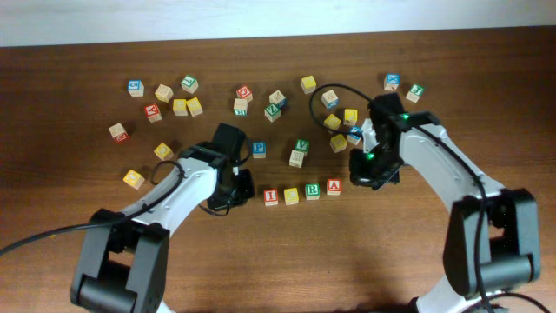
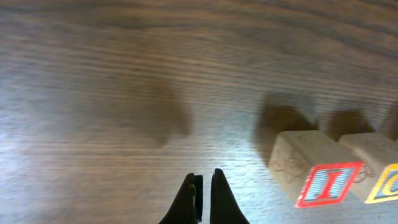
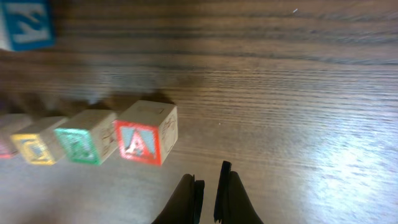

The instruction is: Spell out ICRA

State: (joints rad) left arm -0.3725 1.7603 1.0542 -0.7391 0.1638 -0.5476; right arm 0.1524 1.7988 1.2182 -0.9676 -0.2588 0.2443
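I block, C block, R block, A block in a row on table, just 6 o'clock of centre. Left claw closed, empty, just 9 o'clock of I block. Right claw fingers nearly together, empty, 2 o'clock of A block. Loose letter blocks scattered at 12 o'clock of row

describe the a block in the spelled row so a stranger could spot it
On the wooden table, between the left arm and the right arm, four blocks form a short row. The A block is at its right end in the overhead view. Its red-bordered face shows a red A, while its neighbour is green.
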